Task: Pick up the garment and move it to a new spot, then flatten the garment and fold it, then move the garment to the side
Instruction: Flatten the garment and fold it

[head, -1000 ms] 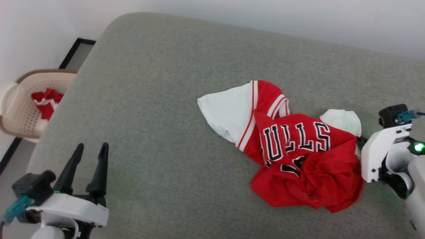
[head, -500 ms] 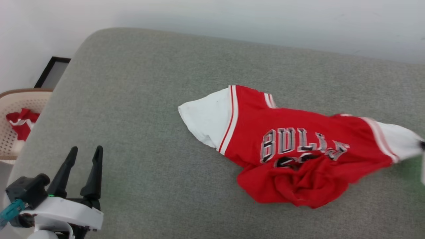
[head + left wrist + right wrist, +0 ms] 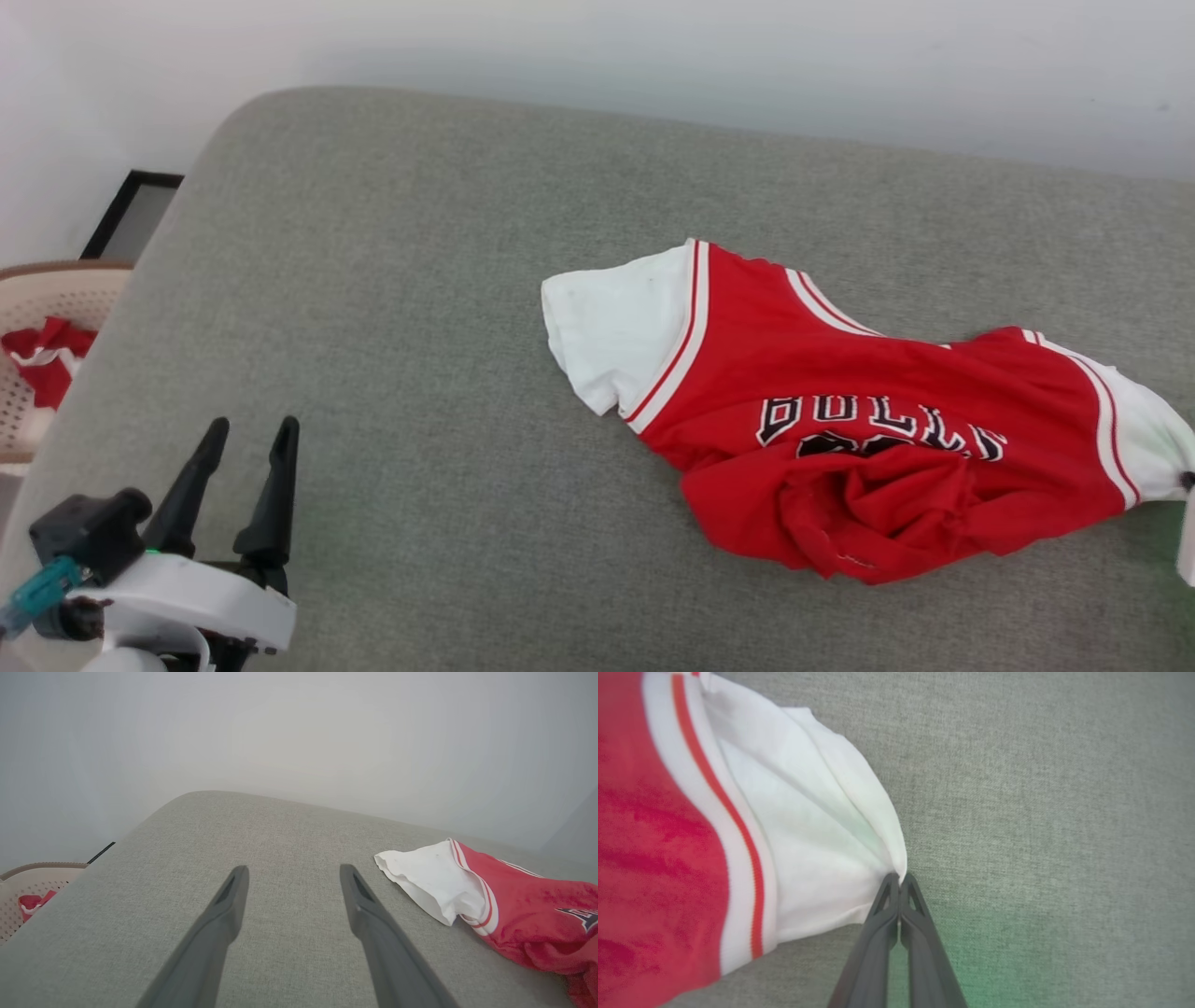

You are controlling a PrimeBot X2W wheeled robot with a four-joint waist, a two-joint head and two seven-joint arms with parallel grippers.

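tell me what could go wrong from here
The right claw pinches just the tip of one white sleeve; a hard pull may slip it free.
The shirt lies bunched below the lettering, so dragging may tighten the wrinkles.
The left claw stands open, far off: no second hold.

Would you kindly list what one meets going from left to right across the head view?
basket → left claw → garment
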